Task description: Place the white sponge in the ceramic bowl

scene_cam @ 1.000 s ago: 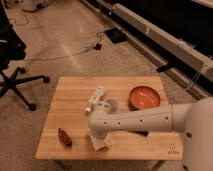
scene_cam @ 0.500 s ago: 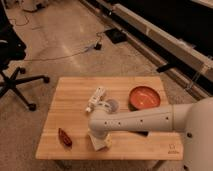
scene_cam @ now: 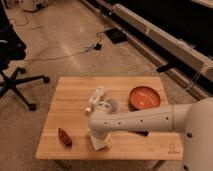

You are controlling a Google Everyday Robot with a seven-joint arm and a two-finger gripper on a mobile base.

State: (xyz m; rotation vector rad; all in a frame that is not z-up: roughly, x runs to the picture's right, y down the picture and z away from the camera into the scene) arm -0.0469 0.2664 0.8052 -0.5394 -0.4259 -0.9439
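Hand (scene_cam: 98,136) is positioned over white sponge (scene_cam: 102,144), well left of ceramic bowl (scene_cam: 145,98); grip state cannot be told.

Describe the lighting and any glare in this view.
Camera view: warm light on the wooden table; the upper right background falls dark; a sheen inside the ceramic bowl; the arm reads bright; the gripper hangs low near the table's front edge.

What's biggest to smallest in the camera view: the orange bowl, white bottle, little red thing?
Largest: ceramic bowl. Then white bottle and red-brown thing: nearly alike, the red one sits nearer, so unsure. The gripper is low by the table's front edge.
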